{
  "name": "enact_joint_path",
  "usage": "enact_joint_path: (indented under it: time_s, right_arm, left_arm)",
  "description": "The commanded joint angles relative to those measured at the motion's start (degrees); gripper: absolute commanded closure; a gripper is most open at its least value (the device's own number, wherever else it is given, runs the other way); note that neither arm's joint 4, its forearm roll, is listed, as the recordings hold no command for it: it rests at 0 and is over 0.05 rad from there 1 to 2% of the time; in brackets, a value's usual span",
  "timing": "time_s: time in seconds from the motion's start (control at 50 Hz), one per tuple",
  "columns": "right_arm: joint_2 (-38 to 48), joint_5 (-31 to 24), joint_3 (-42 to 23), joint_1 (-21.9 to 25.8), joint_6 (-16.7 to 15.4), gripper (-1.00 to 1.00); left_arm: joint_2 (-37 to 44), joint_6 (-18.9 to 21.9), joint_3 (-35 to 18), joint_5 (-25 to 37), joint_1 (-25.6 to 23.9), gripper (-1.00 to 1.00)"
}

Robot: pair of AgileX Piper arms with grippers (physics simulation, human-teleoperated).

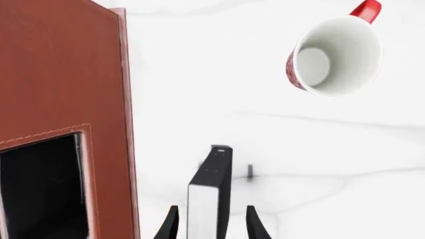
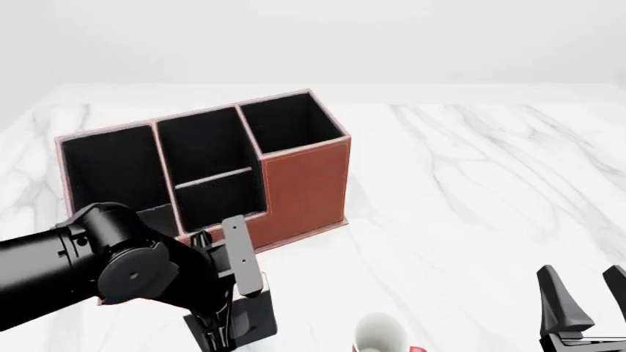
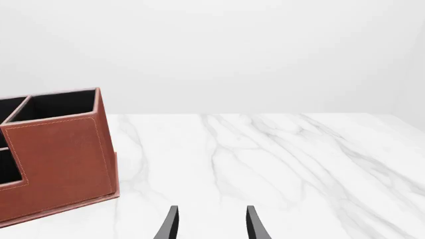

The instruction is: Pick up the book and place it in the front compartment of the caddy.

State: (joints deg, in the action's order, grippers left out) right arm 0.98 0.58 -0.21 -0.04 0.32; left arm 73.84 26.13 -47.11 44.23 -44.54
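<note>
The book (image 1: 209, 199), a thin black slab with a white edge, stands on end between my left gripper's (image 1: 212, 224) fingers. A small gap shows on each side, so the gripper is open around it. In the front view the book (image 2: 258, 320) shows as a dark slab under the left gripper (image 2: 230, 326), just in front of the caddy (image 2: 303, 183). The front compartment (image 2: 217, 196) is the low-walled black pocket facing the arm. My right gripper (image 2: 587, 292) hangs open and empty at the near right, also seen as the right gripper (image 3: 211, 224) over bare marble.
A white mug with a red handle (image 2: 382, 334) lies on the white marble table (image 2: 470, 191) just right of the book; the left wrist view shows the mug (image 1: 335, 55) from above. The caddy's brown wall (image 1: 59, 74) rises close beside the book.
</note>
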Motion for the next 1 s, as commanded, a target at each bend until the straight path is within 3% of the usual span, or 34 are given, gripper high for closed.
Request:
enact_joint_path:
  time_s: [0.02,0.48,0.5,0.58,0.68,0.74,1.0]
  right_arm:
    - [-0.3,-0.2,0.0,0.0,-0.1,-1.0]
    - [-0.3,-0.2,0.0,0.0,-0.1,-1.0]
    - [-0.3,-0.2,0.0,0.0,-0.1,-1.0]
    - [-0.3,-0.2,0.0,0.0,-0.1,-1.0]
    - [-0.3,-0.2,0.0,0.0,-0.1,-1.0]
    - [-0.3,-0.2,0.0,0.0,-0.1,-1.0]
    - [-0.3,-0.2,0.0,0.0,-0.1,-1.0]
  left_arm:
    - [-5.3,-2.5,2.0,1.7,0.8,-1.0]
    - [-4.4,-4.5,5.5,-2.3,-0.5,-1.0]
    - [-4.4,-4.7,5.7,-2.5,-0.7,1.0]
    - [-4.0,-4.4,6.3,-2.7,-0.8,1.0]
    - [-0.5,5.0,9.3,-5.6,3.8,1.0]
    - [-1.1,1.4,7.3,-4.5,-1.7,1.0]
    - [-1.7,12.4,-1.6,3.9,3.1,1.0]
